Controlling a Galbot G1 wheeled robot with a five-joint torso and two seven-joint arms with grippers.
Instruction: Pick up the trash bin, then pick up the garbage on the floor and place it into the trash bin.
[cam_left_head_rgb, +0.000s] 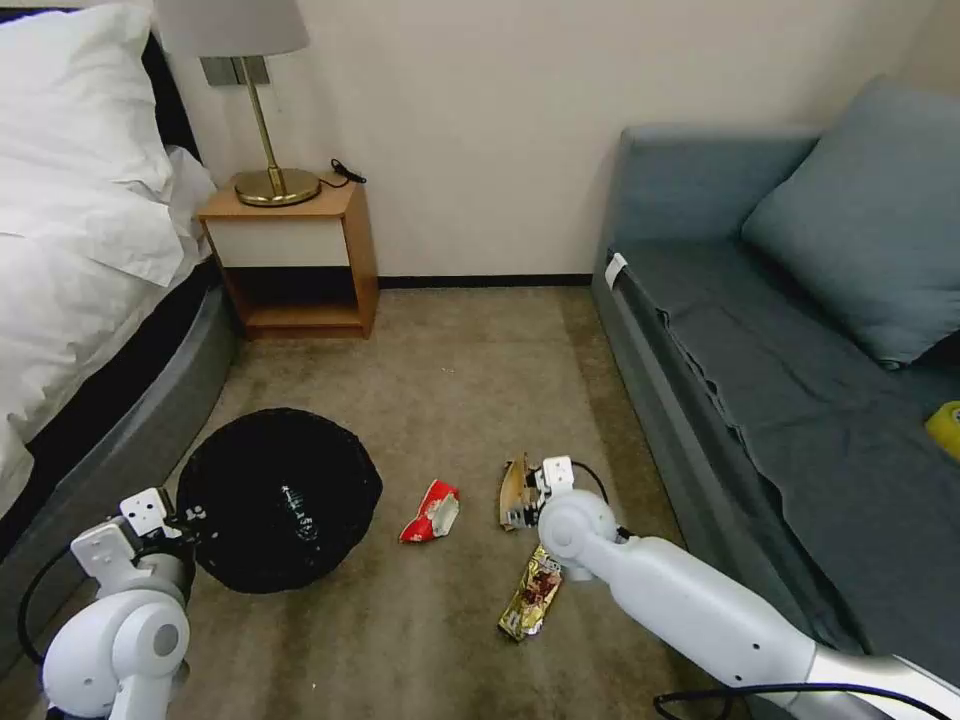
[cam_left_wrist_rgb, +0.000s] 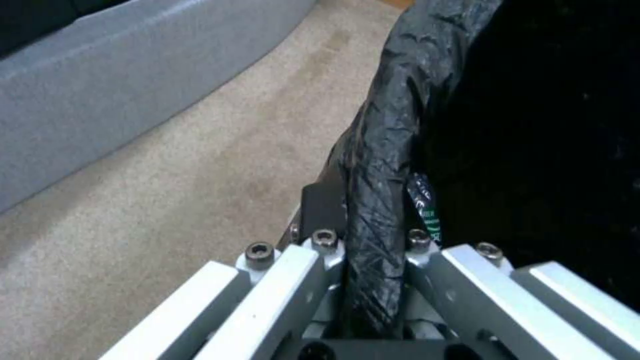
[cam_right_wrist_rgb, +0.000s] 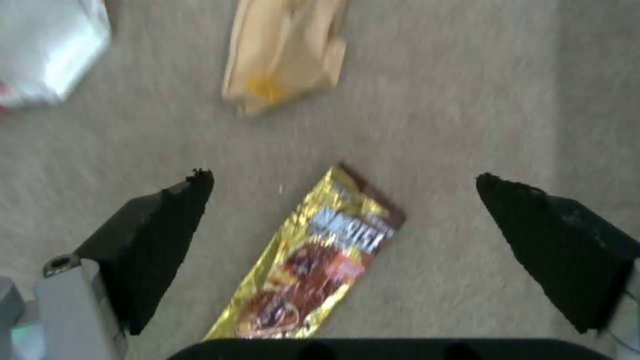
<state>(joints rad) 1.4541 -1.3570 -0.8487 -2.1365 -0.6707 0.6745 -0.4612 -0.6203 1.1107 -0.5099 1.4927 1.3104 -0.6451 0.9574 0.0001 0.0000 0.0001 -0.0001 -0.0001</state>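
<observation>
The trash bin (cam_left_head_rgb: 278, 495), lined with a crinkled black bag, is at the left over the carpet, its mouth tipped toward me. My left gripper (cam_left_head_rgb: 188, 520) is shut on the bin's rim (cam_left_wrist_rgb: 377, 165); the left gripper (cam_left_wrist_rgb: 373, 245) clamps the bag-covered edge. Something clear glints inside the bin (cam_left_head_rgb: 300, 510). The garbage lies on the carpet: a red-and-white wrapper (cam_left_head_rgb: 432, 510), a tan scrap (cam_left_head_rgb: 513, 490) and a gold-brown snack wrapper (cam_left_head_rgb: 532, 592). My right arm (cam_left_head_rgb: 640, 580) reaches down over them. The right gripper (cam_right_wrist_rgb: 343, 177) hangs open above the gold wrapper (cam_right_wrist_rgb: 313, 260), touching nothing.
A bed (cam_left_head_rgb: 80, 260) with a grey base runs along the left. A wooden nightstand (cam_left_head_rgb: 290, 260) with a brass lamp stands at the back wall. A grey sofa (cam_left_head_rgb: 800, 380) lines the right, with a yellow roll (cam_left_head_rgb: 945, 428) on its seat. Open carpet lies between.
</observation>
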